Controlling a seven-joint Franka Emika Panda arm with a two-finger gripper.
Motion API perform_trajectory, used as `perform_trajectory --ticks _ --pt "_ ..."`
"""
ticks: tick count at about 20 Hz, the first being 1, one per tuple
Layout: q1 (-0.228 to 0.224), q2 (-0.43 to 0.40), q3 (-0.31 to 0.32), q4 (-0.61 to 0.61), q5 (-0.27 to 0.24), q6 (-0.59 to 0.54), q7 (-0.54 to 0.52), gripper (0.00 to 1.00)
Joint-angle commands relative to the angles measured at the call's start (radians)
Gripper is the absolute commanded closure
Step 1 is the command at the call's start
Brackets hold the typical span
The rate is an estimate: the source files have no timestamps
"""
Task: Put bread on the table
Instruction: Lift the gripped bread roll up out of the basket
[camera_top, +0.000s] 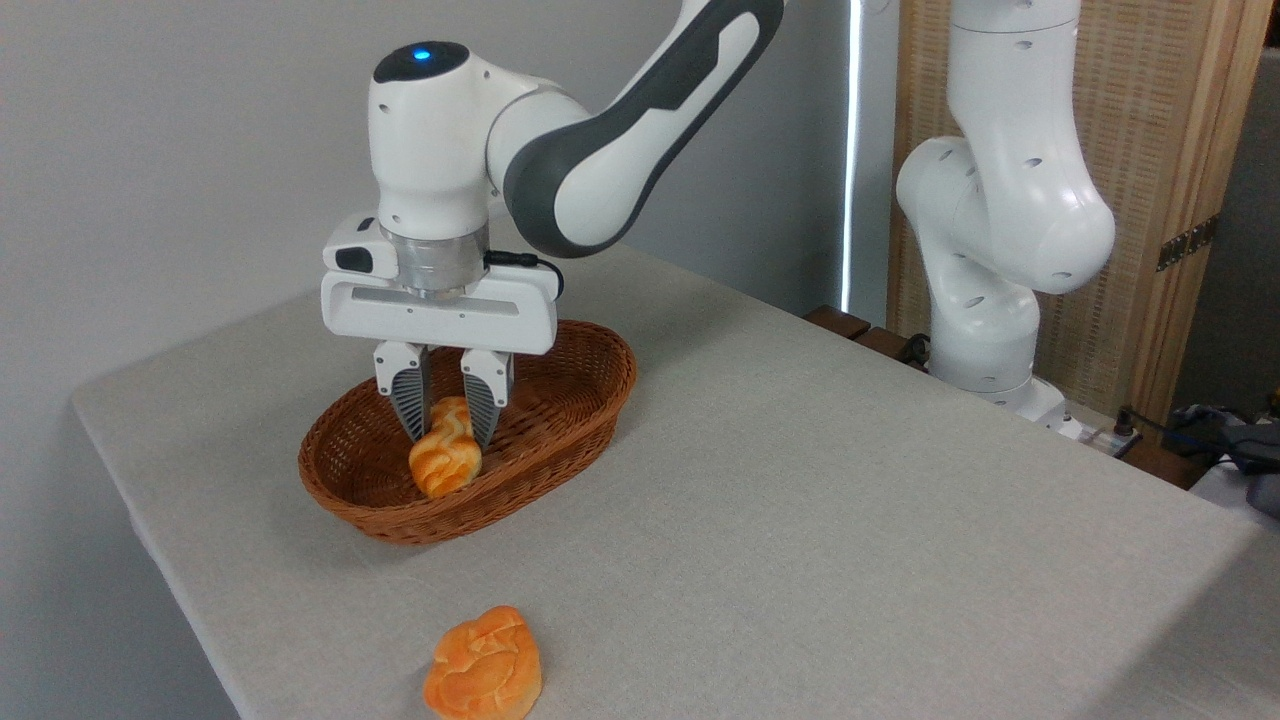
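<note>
Camera view: the gripper (446, 428) reaches into the wicker basket (560, 420), its 2 fingers clamped on the braided loaf (446, 462). This looks like the pick-up step. Next comes a straight lift clear of the rim, then the fingers open, still over the basket.

Colour-wise it's a pretty warm little scene: the bread (446, 455) is pale yellow with golden-brown wavy plaiting across its top, sitting against the reddish-brown woven wicker of the basket (560, 420), and the flat bun (484, 666) out front is a stronger orange with lighter creases. The table (800, 500) is a plain light grey-beige cloth with a fine weave and no print, and the wall behind is flat pale grey. The arm (600, 150) is glossy white with dark grey panels and a small blue light on top, the gripper (446, 425) has a white body with dark grey ribbed fingers (410, 400), and off to the right there's a light wood screen with a tan woven panel.
</note>
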Motion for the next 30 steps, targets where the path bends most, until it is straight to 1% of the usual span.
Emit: perform_trajectory --ticks 1,4,7,9,12,15,17,19,21,23,24,25,26,28,30 --pt "0.002 -0.013 0.019 0.066 -0.022 -0.143 0.083 0.53" --pt "0.002 -0.013 0.029 0.103 -0.022 -0.219 0.121 0.53" --pt "0.002 -0.015 0.057 0.167 -0.022 -0.346 0.216 0.52" --pt "0.002 -0.021 0.069 0.206 -0.022 -0.432 0.323 0.52" --pt "0.002 -0.047 0.085 0.229 -0.015 -0.519 0.488 0.52" --pt "0.001 -0.073 0.097 0.224 -0.012 -0.540 0.673 0.52" --pt "0.002 -0.081 0.100 0.226 -0.010 -0.567 0.774 0.52" --pt "0.002 -0.101 0.118 0.224 -0.004 -0.570 0.877 0.52" --pt "0.004 -0.119 0.134 0.226 0.062 -0.572 1.027 0.52" --pt "0.004 -0.127 0.154 0.226 0.105 -0.570 1.121 0.51" --pt "0.004 -0.138 0.164 0.224 0.120 -0.569 1.143 0.49" --pt "0.004 -0.141 0.166 0.221 0.143 -0.567 1.148 0.44" --pt "0.004 -0.142 0.167 0.217 0.172 -0.572 1.148 0.43" --pt "0.005 -0.144 0.169 0.186 0.206 -0.575 1.146 0.43" --pt "0.018 -0.144 0.181 0.157 0.255 -0.575 1.146 0.43"
